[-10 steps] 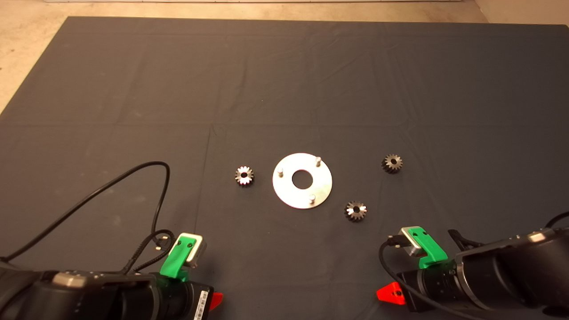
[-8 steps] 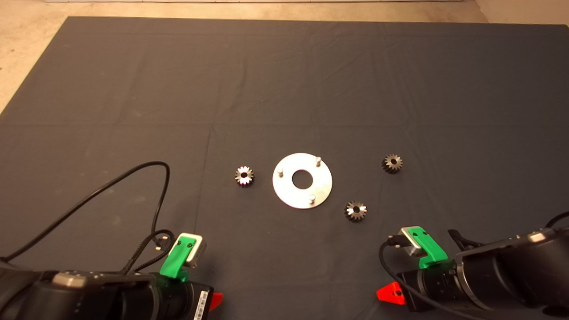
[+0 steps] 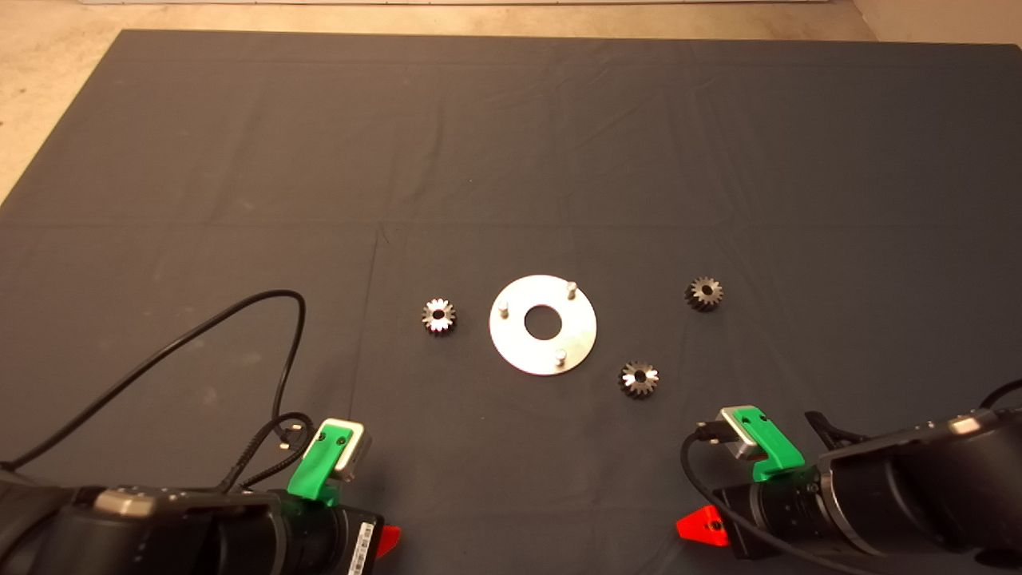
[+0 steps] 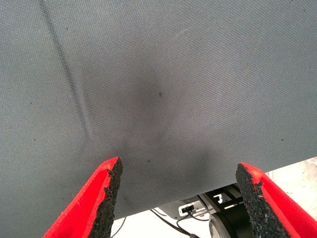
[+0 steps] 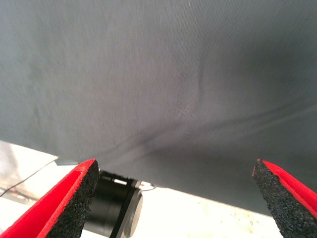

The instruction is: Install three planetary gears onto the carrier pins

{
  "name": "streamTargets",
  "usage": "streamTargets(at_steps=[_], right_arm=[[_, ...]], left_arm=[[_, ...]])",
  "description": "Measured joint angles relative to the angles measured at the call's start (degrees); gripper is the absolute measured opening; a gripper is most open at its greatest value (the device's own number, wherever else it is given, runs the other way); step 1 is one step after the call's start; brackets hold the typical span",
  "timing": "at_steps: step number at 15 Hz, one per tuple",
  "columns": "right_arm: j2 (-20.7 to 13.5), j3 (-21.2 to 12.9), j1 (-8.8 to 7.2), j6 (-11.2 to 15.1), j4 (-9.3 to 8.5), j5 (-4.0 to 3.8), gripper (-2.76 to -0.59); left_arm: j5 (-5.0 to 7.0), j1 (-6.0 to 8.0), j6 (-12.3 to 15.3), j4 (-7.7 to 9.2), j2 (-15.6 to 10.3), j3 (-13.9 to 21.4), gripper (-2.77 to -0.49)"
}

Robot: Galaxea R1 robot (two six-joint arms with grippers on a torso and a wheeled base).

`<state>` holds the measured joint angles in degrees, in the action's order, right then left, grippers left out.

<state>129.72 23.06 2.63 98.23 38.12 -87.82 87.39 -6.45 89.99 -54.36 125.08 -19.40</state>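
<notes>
A flat shiny disc [image 3: 517, 343] with a large centre hole lies mid-mat, and all three carrier pins [image 3: 571, 287] [image 3: 504, 307] [image 3: 560, 356] stand bare near its rim. The three planetary gears lie loose on the mat: one left of the disc [image 3: 438, 316], one to its lower right [image 3: 639, 378], one further right [image 3: 703, 294]. My left gripper [image 4: 178, 173] is parked at the lower left edge [image 3: 387, 541], open over bare mat. Parked at the lower right edge [image 3: 700, 528], my right gripper [image 5: 176, 168] is open too, nothing between its fingers.
The dark mat [image 3: 511, 160] covers the table, with pale floor beyond its far edge. A black cable [image 3: 239, 307] loops over the mat from the left arm. Both wrist views show the mat's near edge with robot hardware beneath it.
</notes>
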Motion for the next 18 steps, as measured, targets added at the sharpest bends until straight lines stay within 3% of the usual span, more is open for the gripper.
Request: streamTargets(at_steps=[5,10,12,18], right_arm=[[0.16,0.29,-3.18,-0.33,-0.02,0.0,-1.02],[4.15,4.82,-3.79,-2.14,-0.03,-0.05,-1.02],[6.82,8.09,-4.25,-3.38,-0.06,-0.05,-1.02],[11.81,14.17,-9.11,-5.49,-0.74,0.0,-1.02]], left_arm=[[0.0,0.0,-0.02,0.01,0.04,0.0,-1.64],[0.0,0.0,-0.05,0.01,0.28,0.0,-1.64],[-0.02,0.0,-0.05,0.0,0.5,0.02,-1.64],[0.0,0.0,-0.05,0.01,0.67,0.02,-1.64]])
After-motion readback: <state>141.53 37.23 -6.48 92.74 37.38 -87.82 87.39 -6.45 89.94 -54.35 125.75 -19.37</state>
